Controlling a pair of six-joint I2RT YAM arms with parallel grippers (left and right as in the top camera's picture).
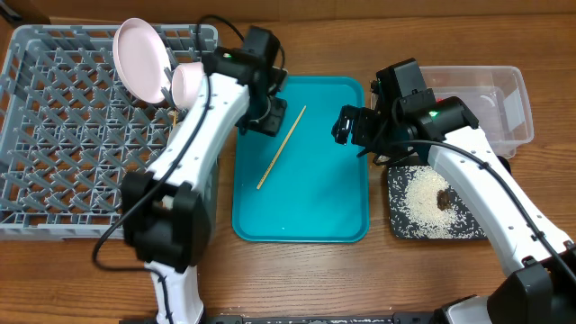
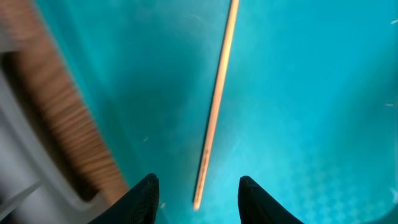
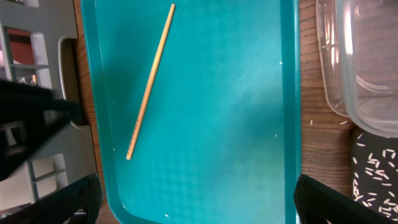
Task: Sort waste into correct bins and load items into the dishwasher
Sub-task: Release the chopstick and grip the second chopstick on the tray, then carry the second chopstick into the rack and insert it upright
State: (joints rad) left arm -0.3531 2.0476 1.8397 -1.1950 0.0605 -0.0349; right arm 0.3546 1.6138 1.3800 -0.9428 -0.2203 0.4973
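Observation:
One wooden chopstick (image 1: 281,147) lies slantwise on the teal tray (image 1: 306,211). My left gripper (image 1: 267,120) is open above the tray's far left corner. In the left wrist view its fingertips (image 2: 198,193) straddle the chopstick's (image 2: 217,106) near end without touching it. My right gripper (image 1: 346,126) hovers over the tray's right side, wide open and empty (image 3: 199,205), with the chopstick (image 3: 149,84) ahead of it. A pale pink plate (image 1: 142,58) and a small bowl (image 1: 187,81) stand in the grey dish rack (image 1: 63,135). Rice and a brown scrap (image 1: 445,199) lie in the black tray (image 1: 400,225).
The clear tub (image 1: 508,99) stands at the far right behind the black tray and shows in the right wrist view (image 3: 354,62). The rack's wall (image 3: 37,74) borders the teal tray on the left. A few rice grains lie on the wooden table (image 3: 311,122).

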